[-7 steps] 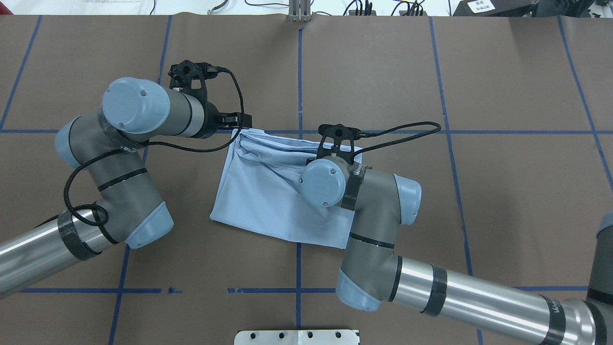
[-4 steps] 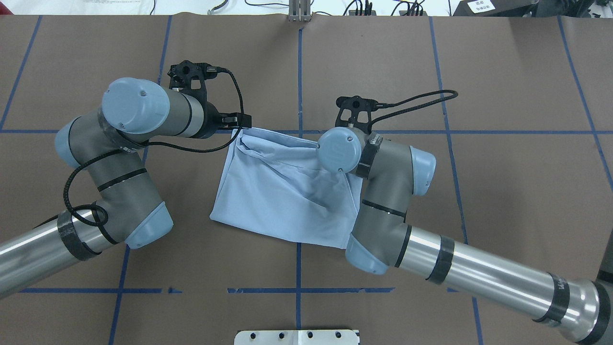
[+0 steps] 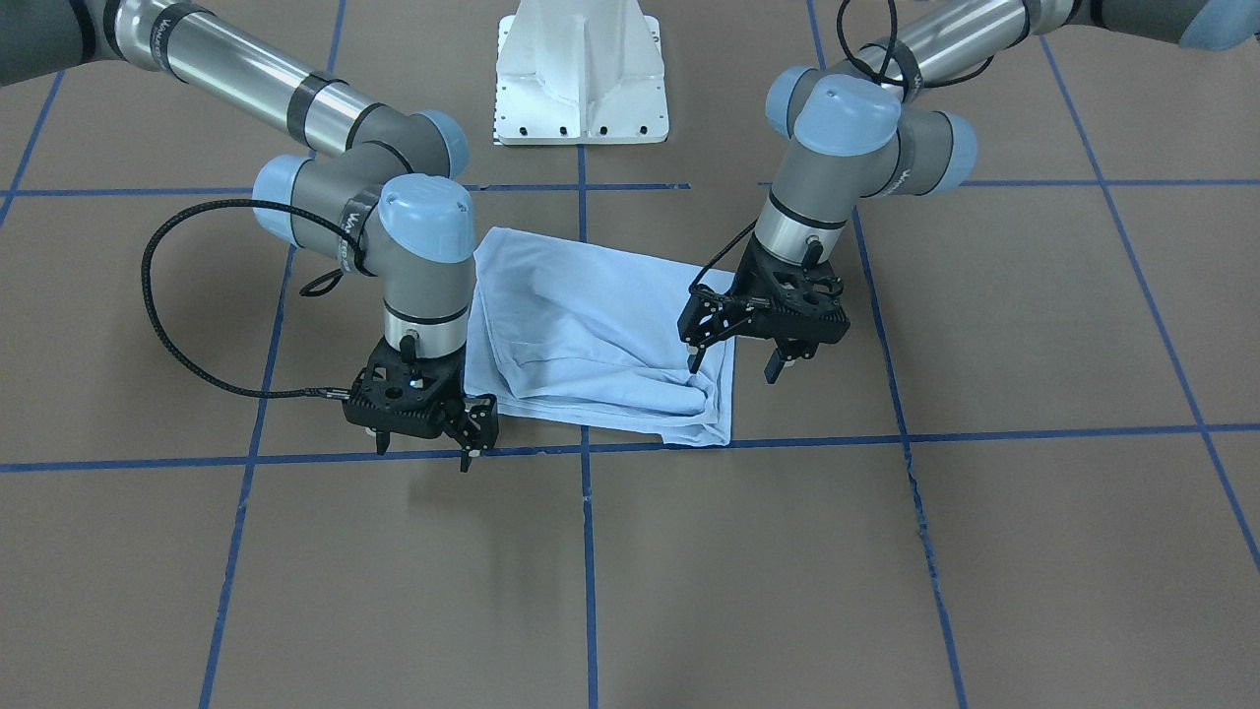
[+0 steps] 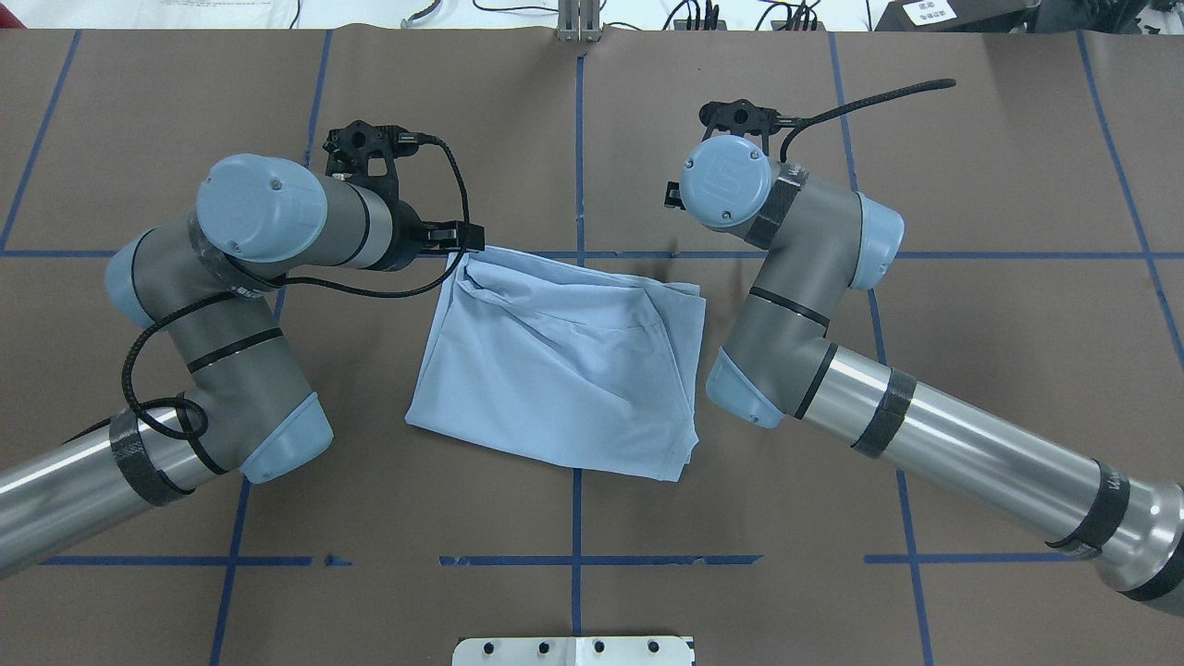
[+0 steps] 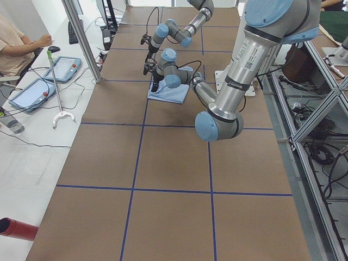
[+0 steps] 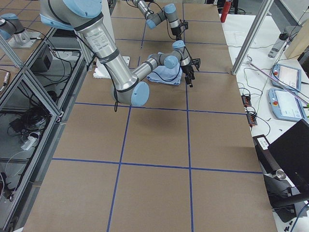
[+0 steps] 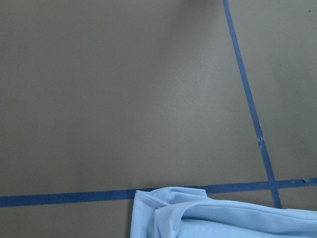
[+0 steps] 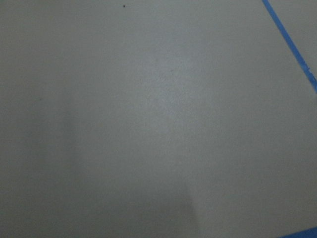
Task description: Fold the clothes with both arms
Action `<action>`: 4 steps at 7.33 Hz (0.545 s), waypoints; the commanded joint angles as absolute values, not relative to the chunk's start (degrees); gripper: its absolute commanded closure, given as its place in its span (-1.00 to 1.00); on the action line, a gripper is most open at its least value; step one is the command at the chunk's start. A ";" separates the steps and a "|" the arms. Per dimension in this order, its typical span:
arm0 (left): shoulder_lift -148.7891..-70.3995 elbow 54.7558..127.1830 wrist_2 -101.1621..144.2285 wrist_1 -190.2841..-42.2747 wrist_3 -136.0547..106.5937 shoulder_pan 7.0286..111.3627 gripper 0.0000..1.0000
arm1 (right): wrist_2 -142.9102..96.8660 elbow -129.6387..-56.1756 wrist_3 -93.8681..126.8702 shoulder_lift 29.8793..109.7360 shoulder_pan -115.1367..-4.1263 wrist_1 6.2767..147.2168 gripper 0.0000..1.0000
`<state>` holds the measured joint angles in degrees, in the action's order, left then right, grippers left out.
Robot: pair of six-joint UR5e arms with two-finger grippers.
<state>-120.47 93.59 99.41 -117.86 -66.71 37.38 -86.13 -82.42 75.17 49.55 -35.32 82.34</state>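
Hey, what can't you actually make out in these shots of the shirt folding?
- Right gripper: in the overhead view its own arm hides the fingers.
- Shirt: collar and sleeves are folded in, in every view.
- Side views: both grippers are too small.

Left arm (image 4: 242, 365): elbow bent sharply, wrist turned inward toward the middle.
Left gripper (image 3: 735, 356): tilted downward, jaws spread wide, nothing between them.
Right arm (image 4: 934, 444): reached forward, wrist folded over its tool.
Right gripper (image 3: 423, 445): pointed down at a slant, jaws apart, empty.
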 commanded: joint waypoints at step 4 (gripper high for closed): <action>-120.94 89.30 95.48 -117.60 -66.27 32.89 -1.00 | -87.28 -88.68 74.44 50.10 -33.05 86.75 -1.00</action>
<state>-120.89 89.86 97.74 -117.67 -66.57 34.92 -86.94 -88.44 74.58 49.93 -33.08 86.67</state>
